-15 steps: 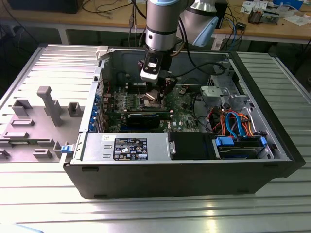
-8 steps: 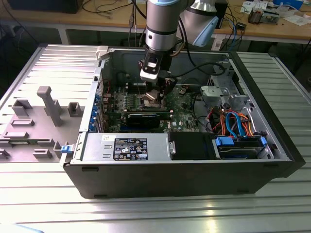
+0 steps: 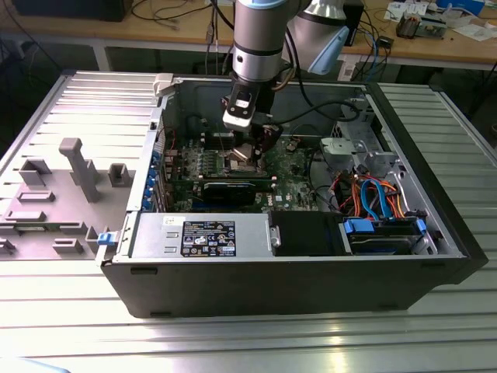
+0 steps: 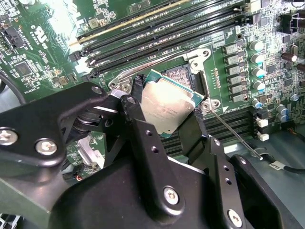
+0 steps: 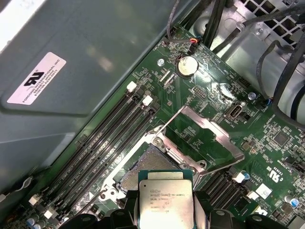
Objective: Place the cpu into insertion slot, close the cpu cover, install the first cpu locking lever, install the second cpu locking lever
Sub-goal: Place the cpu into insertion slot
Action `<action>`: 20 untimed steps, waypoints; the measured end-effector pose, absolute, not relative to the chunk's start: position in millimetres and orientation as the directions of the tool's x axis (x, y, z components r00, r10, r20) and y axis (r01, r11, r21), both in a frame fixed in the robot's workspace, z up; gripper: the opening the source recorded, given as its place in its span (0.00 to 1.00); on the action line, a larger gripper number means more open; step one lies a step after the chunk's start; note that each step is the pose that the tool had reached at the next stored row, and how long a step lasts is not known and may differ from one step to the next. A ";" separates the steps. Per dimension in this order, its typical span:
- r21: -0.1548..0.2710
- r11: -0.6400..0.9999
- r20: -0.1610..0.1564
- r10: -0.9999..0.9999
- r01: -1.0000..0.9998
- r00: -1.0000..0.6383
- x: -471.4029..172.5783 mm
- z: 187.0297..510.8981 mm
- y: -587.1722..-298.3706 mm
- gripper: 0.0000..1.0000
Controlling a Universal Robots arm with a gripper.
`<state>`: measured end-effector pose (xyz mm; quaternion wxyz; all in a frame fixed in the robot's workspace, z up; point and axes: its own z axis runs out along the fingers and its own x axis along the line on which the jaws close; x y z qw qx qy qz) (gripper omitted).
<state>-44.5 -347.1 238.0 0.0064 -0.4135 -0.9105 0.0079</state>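
My gripper (image 4: 164,112) is shut on the cpu (image 4: 167,104), a flat silver-topped square chip pinched by its edges between two black fingers (image 4: 190,131). The chip hangs tilted just above the insertion slot (image 4: 183,76), whose dark centre shows past its far edge. In the first wrist view the cpu (image 5: 166,200) sits at the near side of the insertion slot (image 5: 143,164). The cpu cover (image 5: 183,151), a silvery frame, stands swung open beyond it. A thin locking lever (image 4: 233,131) lies unlatched beside the socket. In the exterior view the gripper (image 3: 250,148) reaches down into the computer case.
Long memory slots (image 4: 167,28) run on both sides of the socket. A black expansion card (image 3: 229,190) lies in front of the gripper. The power supply (image 3: 210,233) and a drive bay with orange and blue cables (image 3: 380,202) line the case's front. The case walls (image 3: 163,116) surround the board.
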 end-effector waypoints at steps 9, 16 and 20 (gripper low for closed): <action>-0.020 0.649 0.005 0.761 0.761 -0.649 -44.5 238.0 -347.1 0.55; -0.020 0.643 0.005 0.766 0.765 -0.643 -44.5 238.0 -347.1 0.55; -0.020 0.640 0.005 0.768 0.768 -0.640 -44.5 238.0 -347.1 0.55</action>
